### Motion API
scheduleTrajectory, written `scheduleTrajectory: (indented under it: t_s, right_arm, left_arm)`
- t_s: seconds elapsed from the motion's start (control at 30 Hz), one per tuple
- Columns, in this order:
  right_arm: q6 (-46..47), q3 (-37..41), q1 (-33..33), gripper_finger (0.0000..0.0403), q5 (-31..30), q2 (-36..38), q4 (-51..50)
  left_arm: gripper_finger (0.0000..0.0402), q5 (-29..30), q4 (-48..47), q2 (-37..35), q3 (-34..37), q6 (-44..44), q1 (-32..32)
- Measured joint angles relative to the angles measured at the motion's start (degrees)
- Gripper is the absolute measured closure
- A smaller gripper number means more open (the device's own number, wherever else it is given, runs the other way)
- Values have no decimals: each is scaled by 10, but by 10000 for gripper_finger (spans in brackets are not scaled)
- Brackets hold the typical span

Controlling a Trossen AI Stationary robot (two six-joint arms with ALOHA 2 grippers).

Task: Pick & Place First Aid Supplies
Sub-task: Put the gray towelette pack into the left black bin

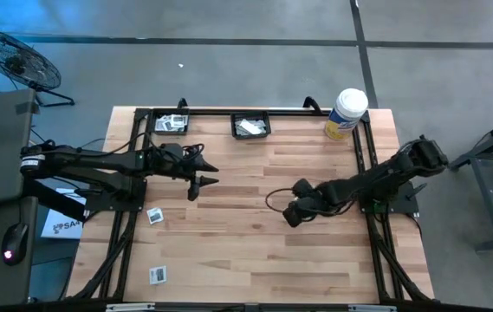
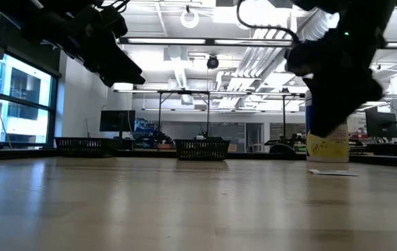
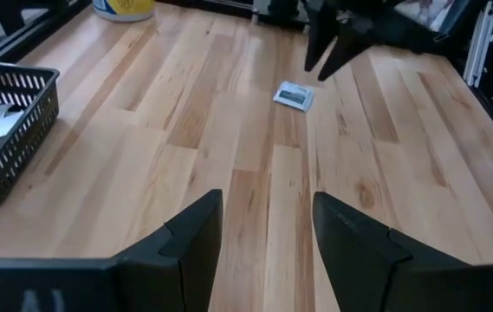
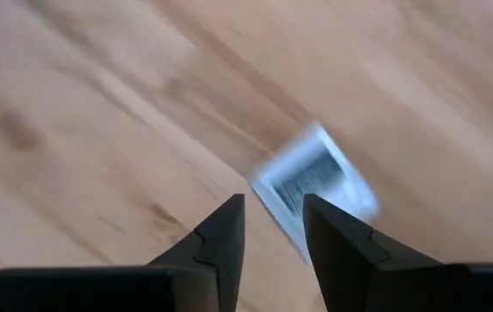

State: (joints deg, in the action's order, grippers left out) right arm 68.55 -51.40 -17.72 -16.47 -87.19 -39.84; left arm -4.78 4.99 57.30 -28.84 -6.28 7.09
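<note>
One white square packet with a dark printed centre (image 4: 315, 180) lies flat on the wood just past my right gripper (image 4: 274, 217), which hangs open above it right of the table's middle (image 1: 292, 213). The left wrist view shows the same packet (image 3: 295, 95) under that gripper (image 3: 326, 59); the low view shows it flat on the table (image 2: 332, 171). My left gripper (image 3: 268, 217) is open and raised over the table's left half (image 1: 204, 175). Two more packets (image 1: 155, 217) (image 1: 158, 276) lie near the left edge.
Two black mesh baskets (image 1: 172, 123) (image 1: 251, 126) sit at the far edge, each with white packets inside. A large white tub with a yellow label (image 1: 346, 113) stands at the far right corner. Bare wood lies between the arms and toward the near edge.
</note>
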Motion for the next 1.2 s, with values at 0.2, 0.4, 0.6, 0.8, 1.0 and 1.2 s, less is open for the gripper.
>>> scheduleTrajectory:
  t_s: [0.2,0.4,0.6,0.8,1.0,1.2]
  right_arm:
    - [239,12,22,288,42,-21,-97]
    - [287,37,56,288,41,-21,-48]
    - [285,70,81,312,53,-21,6]
    - [268,94,83,338,78,-22,52]
    - [236,82,77,344,67,-19,34]
    - [211,51,75,332,67,-17,-16]
  left_arm:
    - [223,0,0,0,0,0,0]
    - [223,-1,-1,0,0,-1,0]
    - [223,-8,-4,0,0,-2,0]
    - [223,-8,-4,0,0,-2,0]
    - [223,-8,-4,0,0,0,0]
    - [223,-8,-4,0,0,0,0]
